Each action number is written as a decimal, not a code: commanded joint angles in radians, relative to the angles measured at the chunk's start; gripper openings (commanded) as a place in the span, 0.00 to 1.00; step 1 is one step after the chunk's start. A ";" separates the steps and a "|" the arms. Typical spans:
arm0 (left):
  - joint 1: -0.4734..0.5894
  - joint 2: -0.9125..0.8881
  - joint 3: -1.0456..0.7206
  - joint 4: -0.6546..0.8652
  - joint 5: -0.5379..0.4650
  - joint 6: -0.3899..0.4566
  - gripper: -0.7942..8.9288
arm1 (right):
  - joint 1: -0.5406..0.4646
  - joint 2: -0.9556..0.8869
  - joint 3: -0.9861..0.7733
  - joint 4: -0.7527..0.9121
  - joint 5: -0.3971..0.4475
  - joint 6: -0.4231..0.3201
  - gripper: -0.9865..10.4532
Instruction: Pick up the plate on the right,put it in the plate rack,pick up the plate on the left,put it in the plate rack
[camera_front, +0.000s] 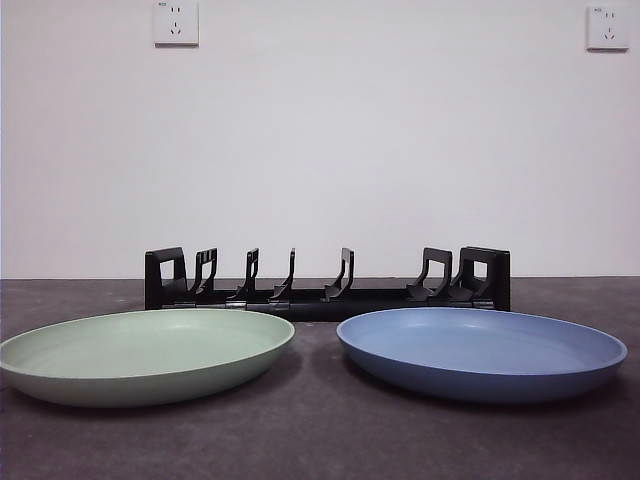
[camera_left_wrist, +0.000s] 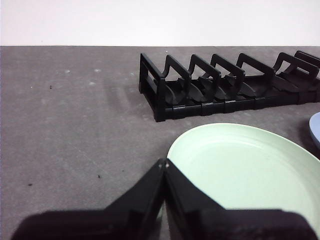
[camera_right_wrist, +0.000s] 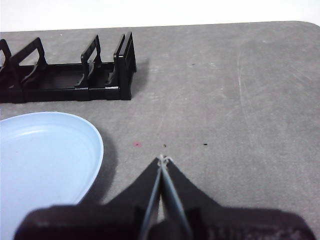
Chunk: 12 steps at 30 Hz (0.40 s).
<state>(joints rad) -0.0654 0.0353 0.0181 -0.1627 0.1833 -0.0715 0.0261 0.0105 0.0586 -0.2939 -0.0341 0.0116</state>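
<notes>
— Fingers first: how are they being held?

— Both pairs are being kept pressed together, tip against tip, with nothing gripped between them. The left fingers (camera_left_wrist: 165, 162) are being seen from the left wrist camera poised above the near rim of the green plate (camera_left_wrist: 245, 172). The right fingers (camera_right_wrist: 162, 160) are being seen above bare counter (camera_right_wrist: 225, 100), just beside the blue plate (camera_right_wrist: 42, 160) and not touching it.

— And where are the plates being shown from the front?

— The green plate (camera_front: 145, 355) is lying flat on the left of the dark grey counter (camera_front: 320, 440), and the blue plate (camera_front: 482, 350) is lying flat on the right. A narrow gap is being left between their rims. No arm is being shown in the front view.

— Where is the plate rack?

— The plate rack (camera_front: 328, 282) is being seen just behind both plates, running across the counter, with its curved prongs standing upright between its blocky ends. No plate is being held in it. From the left wrist camera the rack (camera_left_wrist: 230, 82) is being seen beyond the green plate; from the right wrist camera its end (camera_right_wrist: 75, 70) is being seen beyond the blue one.

— Anything behind it?

— A white wall (camera_front: 400, 130) is being shown, with two sockets (camera_front: 176, 22) high up.
</notes>
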 joint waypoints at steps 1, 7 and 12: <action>0.003 0.000 -0.011 0.007 0.004 -0.008 0.08 | 0.000 -0.002 -0.006 0.009 -0.002 0.014 0.09; 0.003 0.000 -0.007 0.006 0.008 -0.100 0.08 | 0.000 -0.002 -0.006 0.040 0.000 0.121 0.09; 0.003 0.003 0.034 -0.002 0.077 -0.154 0.08 | 0.000 -0.001 0.020 0.093 -0.013 0.250 0.08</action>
<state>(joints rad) -0.0658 0.0376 0.0341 -0.1722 0.2497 -0.1944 0.0261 0.0109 0.0654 -0.2146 -0.0425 0.1871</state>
